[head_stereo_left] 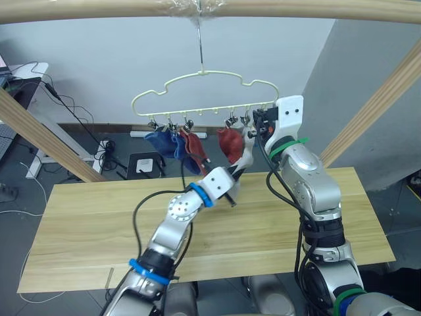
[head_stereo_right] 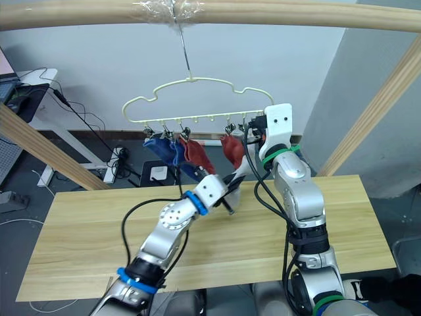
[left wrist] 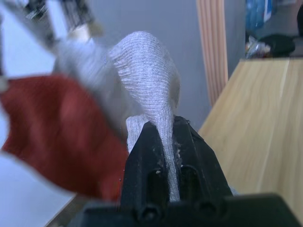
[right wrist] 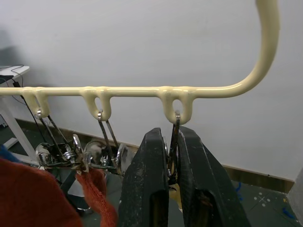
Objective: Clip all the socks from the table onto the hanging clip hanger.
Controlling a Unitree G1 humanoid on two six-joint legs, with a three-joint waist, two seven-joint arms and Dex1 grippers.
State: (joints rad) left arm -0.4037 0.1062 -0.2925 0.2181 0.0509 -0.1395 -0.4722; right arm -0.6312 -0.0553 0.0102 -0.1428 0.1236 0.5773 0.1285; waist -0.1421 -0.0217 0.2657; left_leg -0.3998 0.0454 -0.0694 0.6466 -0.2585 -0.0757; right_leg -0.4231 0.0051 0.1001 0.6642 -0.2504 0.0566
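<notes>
Right wrist view: right end effector (right wrist: 171, 165) clamped on rightmost clip (right wrist: 174, 142) of hanger (right wrist: 142, 91); left end effector (left wrist: 166, 137) clamped on grey sock (left wrist: 147, 80).

No text, label, brand, number or sign can be read in any of the views; the hanger, socks, table and robot arms carry no legible markings.
</notes>
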